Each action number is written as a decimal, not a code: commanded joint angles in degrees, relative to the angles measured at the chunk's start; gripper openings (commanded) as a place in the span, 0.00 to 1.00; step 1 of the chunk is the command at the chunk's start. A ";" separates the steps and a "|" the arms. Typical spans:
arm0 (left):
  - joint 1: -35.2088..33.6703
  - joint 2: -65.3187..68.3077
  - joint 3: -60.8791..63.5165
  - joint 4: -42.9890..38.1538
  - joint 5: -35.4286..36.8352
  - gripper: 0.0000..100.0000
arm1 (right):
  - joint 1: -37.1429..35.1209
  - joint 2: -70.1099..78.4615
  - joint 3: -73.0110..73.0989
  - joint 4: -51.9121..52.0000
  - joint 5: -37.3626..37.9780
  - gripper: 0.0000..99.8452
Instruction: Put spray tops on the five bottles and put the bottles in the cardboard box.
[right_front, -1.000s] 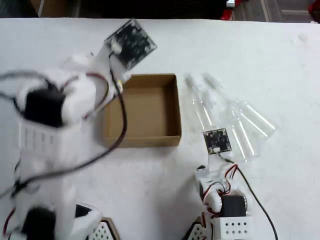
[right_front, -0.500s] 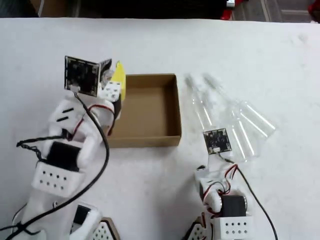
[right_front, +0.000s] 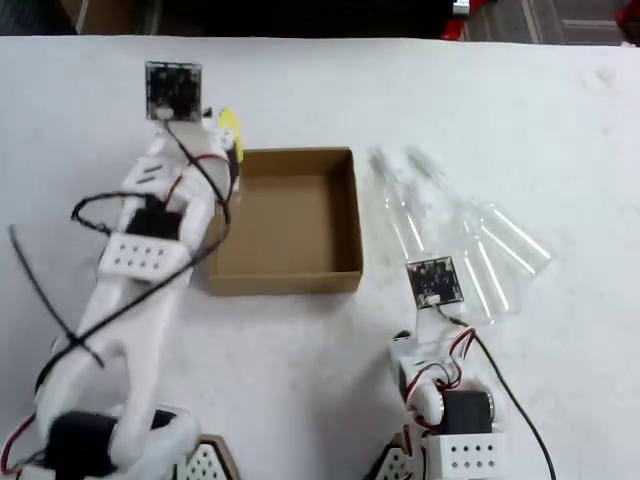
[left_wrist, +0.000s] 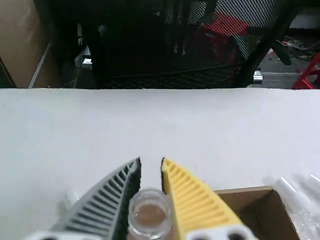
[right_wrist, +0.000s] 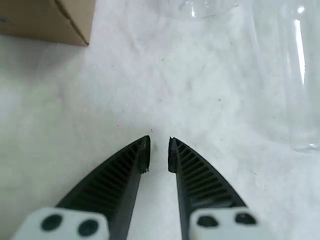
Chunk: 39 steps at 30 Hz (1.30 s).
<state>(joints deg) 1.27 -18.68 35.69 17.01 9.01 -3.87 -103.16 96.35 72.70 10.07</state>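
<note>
High view: the cardboard box (right_front: 290, 215) sits open-topped mid-table, its brown floor in plain sight from wall to wall. To its right, a cluster of clear bottles (right_front: 470, 245) lies on the white table (right_front: 560, 110), their narrow ends pointing toward the far side.

My left claw (right_front: 226, 132) hangs just outside the box's far left corner. In my left wrist view that claw (left_wrist: 151, 167) is pinching a clear bottle (left_wrist: 148, 216) by the neck. The open mouth faces my camera, with the grey finger on one side and the yellow finger (left_wrist: 192, 200) on the other. A corner of the box (left_wrist: 252, 202) shows beside the yellow finger.

My right claw (right_wrist: 158, 146) is drawn nearly together, with only a thin slit between the tips and nothing in it. It points down at bare table, with the box's corner (right_wrist: 60, 17) and one of the lying bottles (right_wrist: 282, 75) beyond it. In the high view my right arm (right_front: 445, 400) sits at the near edge, close to the bottle cluster.

A second ago my left arm was a blur mid-swing. Half a second ago it was bent closer to me alongside the box's left wall. It has since stretched farther out over the table. My right arm, the box and the lying bottles have not shifted.
</note>
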 joint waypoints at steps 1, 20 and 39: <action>-0.84 3.21 -6.07 -1.67 2.29 0.02 | -0.22 -0.04 0.53 0.22 -0.09 0.04; 1.36 10.59 -4.31 -14.95 -0.53 0.02 | -0.22 -0.04 0.53 0.22 -0.09 0.04; 0.31 21.05 3.78 -35.87 -2.20 0.02 | -0.22 -0.04 0.53 0.22 -0.09 0.04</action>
<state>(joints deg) 1.98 2.42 39.91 -17.01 7.60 -3.87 -103.16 96.35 72.70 10.15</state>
